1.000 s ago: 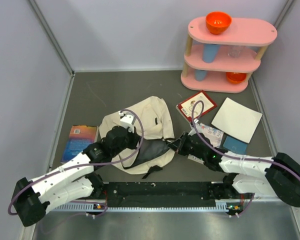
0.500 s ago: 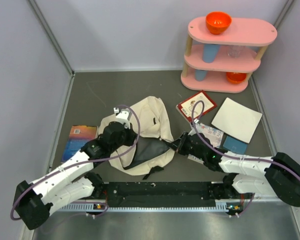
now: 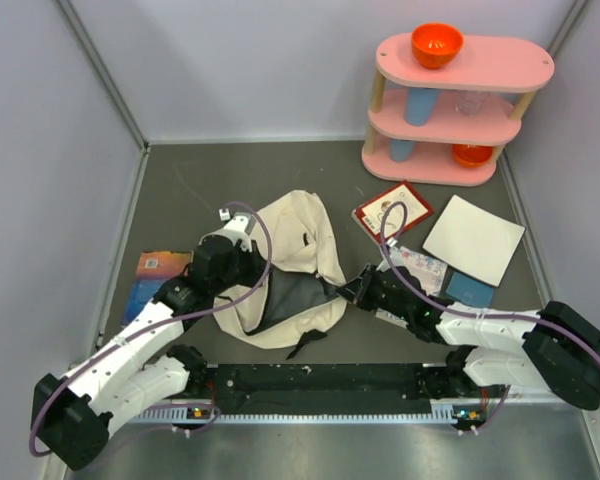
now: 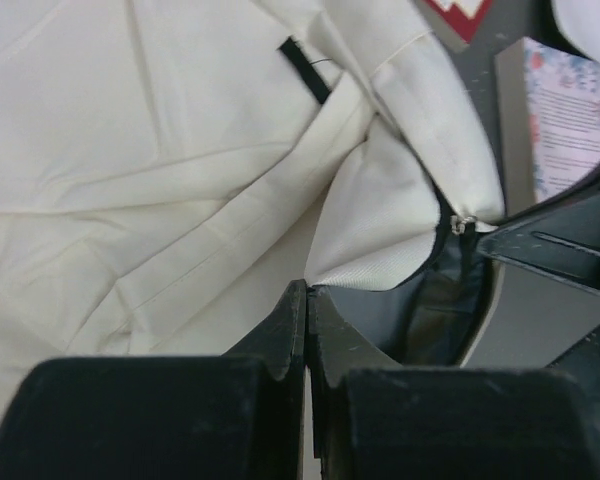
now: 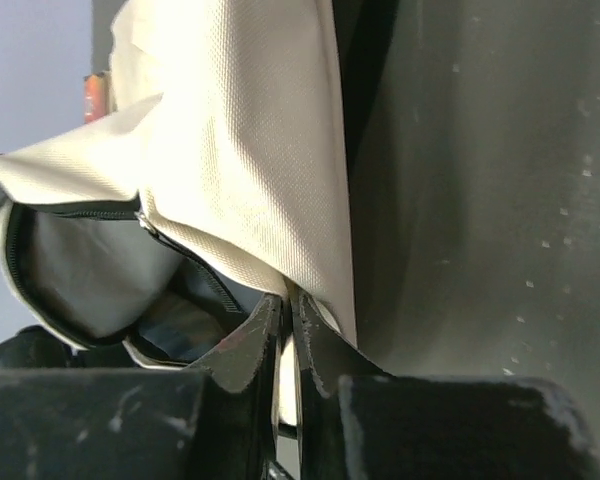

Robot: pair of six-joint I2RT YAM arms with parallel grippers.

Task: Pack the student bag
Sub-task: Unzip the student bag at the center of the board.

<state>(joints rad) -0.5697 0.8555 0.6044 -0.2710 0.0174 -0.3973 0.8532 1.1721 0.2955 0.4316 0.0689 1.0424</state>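
Canvas fills the middle of the overhead view. The student bag (image 3: 302, 240) lies on the grey desk (image 3: 180, 190) with its dark-lined mouth turned toward the arms. The left pincer (image 3: 250, 275) is at the mouth's left rim and the right pincer (image 3: 352, 292) at its right rim. A blue book (image 3: 158, 282) lies to the bag's left. A red card (image 3: 392, 211), a white sheet (image 3: 473, 240) and a patterned booklet (image 3: 420, 266) lie to its right, before a pink shelf (image 3: 460, 100) topped by an orange bowl (image 3: 437, 44).

From the left wrist, the left pincer (image 4: 308, 292) has its jaws pressed together on a fold of the cream bag (image 4: 130, 150) at the opening's edge. A zipper pull (image 4: 464, 222) hangs nearby, with the booklet (image 4: 572, 110) beyond.

From the right wrist, the right pincer (image 5: 288, 300) is clamped on the bag's (image 5: 250, 150) fabric edge, and pale cloth shows between the jaws, beside the black zipper trim.
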